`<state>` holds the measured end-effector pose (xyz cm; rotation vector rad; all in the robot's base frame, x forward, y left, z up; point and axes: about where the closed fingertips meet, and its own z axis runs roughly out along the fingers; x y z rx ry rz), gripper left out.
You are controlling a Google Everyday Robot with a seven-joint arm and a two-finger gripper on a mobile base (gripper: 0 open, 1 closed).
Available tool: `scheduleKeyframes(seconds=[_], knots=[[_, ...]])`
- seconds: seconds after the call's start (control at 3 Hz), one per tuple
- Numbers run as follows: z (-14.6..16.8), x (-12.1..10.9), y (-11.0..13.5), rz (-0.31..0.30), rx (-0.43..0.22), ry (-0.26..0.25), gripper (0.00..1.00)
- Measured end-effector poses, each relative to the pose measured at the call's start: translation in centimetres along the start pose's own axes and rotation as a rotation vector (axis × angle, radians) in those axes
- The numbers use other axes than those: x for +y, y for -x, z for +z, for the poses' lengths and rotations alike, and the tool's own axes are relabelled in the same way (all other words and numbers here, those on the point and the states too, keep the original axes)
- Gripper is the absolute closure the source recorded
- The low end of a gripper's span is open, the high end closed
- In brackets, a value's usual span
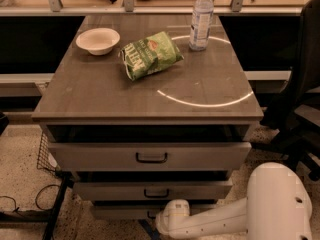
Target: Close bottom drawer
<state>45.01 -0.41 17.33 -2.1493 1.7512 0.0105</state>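
A: Gripper (159, 222) spread or pinched, which?
B: Can't tell. It sits low at the front of the cabinet (150, 109), right at the foot. The white arm (215, 221) comes in from the cabinet's right side.
A: Bottom drawer (120, 212)?
B: Lowest of the cabinet's three, under the middle drawer (110, 190). Flat low front shows with a dark gap above it, so it looks out a bit. How far, can't say. Gripper appears at or just beside its pull handle (150, 214); contact not clear.
A: Handling?
B: Judgement: rigid panel on slides, won't flex. Probably light, but contents aren't visible. No grasp needed to close it, a flat push on the front does it.
A: Where?
B: Centre of the front, by the handle. An off-centre push could rack it on the slides. Smooth face, so a slanted push may slip.
A: Risk?
B: A hard shove jolts the cabinet, and the water bottle (201, 18) on the cabinet's top could tip.
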Motion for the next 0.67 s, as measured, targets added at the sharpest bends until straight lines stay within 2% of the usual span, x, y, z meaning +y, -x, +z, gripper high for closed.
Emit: scheduleKeyframes(seconds=[0.33, 0.67], knots=[[-0.28, -0.89, -1.29, 0.053, -0.015, -0.024, 1.0], [-0.34, -0.99, -1.44, 0.058, -0.017, -0.028, 1.0]])
